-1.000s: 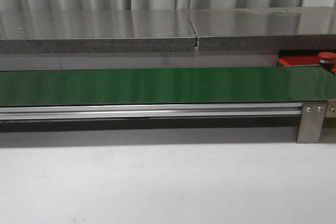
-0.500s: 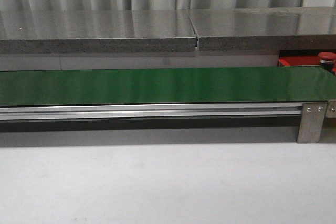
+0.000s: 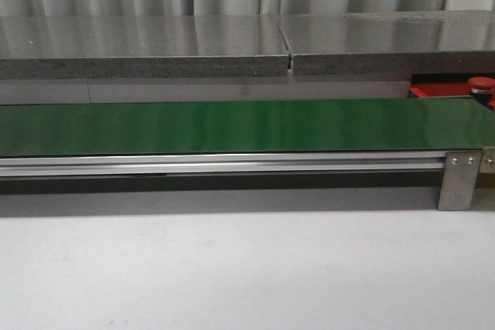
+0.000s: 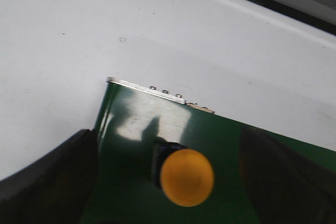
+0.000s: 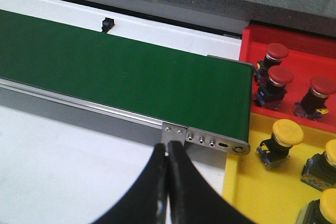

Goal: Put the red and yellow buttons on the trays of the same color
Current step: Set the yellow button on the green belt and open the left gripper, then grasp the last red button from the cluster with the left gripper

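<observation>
A yellow-capped button point(image 4: 186, 177) with a dark body stands on the green belt point(image 4: 226, 137) near its end. My left gripper point(image 4: 168, 192) is open, its dark fingers point(image 4: 47, 177) wide apart on either side of the button without touching it. My right gripper point(image 5: 167, 150) is shut on nothing, hovering over the white table beside the belt's other end. Past that end lie a red tray point(image 5: 252, 35) holding three red buttons point(image 5: 281, 75) and a yellow tray point(image 5: 252, 192) holding three yellow buttons point(image 5: 287, 132). The front view shows a red tray corner point(image 3: 433, 90) with a red button point(image 3: 481, 83), and neither gripper.
The long green belt point(image 3: 232, 125) runs across the table on an aluminium frame with a metal bracket point(image 3: 458, 179) at its right end. A grey stone ledge point(image 3: 232, 44) sits behind it. White tabletop point(image 3: 232, 268) lies in front.
</observation>
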`<state>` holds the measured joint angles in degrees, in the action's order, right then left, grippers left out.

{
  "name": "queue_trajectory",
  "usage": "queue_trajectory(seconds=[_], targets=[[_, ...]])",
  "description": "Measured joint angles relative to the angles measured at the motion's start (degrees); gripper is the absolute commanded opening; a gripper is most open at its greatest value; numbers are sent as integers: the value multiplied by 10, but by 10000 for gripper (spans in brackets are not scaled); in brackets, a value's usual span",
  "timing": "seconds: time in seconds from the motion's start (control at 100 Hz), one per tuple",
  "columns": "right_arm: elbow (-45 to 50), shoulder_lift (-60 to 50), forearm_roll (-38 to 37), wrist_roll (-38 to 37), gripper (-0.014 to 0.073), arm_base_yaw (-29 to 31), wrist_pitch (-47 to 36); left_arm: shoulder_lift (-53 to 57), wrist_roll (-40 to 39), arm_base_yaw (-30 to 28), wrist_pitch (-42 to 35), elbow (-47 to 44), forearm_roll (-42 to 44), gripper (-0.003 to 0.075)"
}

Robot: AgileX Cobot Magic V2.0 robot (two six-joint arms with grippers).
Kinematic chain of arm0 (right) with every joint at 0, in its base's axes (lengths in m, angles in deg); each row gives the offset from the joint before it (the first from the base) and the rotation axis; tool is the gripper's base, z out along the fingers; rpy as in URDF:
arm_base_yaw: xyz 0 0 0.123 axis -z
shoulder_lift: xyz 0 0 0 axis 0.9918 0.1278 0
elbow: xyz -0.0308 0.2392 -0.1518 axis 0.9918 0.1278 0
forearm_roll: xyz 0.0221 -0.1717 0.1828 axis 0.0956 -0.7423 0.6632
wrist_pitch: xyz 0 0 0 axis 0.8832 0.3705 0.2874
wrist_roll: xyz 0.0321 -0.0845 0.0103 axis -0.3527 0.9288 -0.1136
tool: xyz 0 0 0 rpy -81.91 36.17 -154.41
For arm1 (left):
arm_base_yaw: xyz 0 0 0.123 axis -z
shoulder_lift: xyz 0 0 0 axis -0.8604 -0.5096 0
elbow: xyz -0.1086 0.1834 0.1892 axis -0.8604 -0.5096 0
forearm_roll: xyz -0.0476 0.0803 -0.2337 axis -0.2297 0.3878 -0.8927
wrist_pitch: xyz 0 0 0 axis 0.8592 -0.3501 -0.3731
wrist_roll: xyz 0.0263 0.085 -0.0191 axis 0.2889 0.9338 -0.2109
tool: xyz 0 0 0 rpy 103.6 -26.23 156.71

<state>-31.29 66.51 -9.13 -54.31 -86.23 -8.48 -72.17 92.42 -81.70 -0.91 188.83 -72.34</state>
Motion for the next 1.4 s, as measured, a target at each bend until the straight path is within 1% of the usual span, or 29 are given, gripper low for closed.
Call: queue_trajectory(seconds=[0.18,0.36,0.52,0.62,0.76,1.29,1.36,1.4], targets=[[0,0,0,0,-60,0,0,0,1,-45,3,-19,2,547],[0,0,0,0,-60,0,0,0,0,-92,4,-60,9,547],[0,0,0,0,-60,0,0,0,-24,-116,4,-112,55,546],[0,0,0,0,-60,0,0,0,-31,-119,-1,-139,71,546],[0,0,0,0,-60,0,0,0,-30,-119,-15,-159,68,546],[0,0,0,0,-60,0,0,-65,-32,-119,-42,-159,66,546],[0,0,0,0,-60,0,0,-68,-32,-119,-44,-159,66,529],[0,0,0,0,-60,0,0,-69,-32,-119,-45,-159,66,498]])
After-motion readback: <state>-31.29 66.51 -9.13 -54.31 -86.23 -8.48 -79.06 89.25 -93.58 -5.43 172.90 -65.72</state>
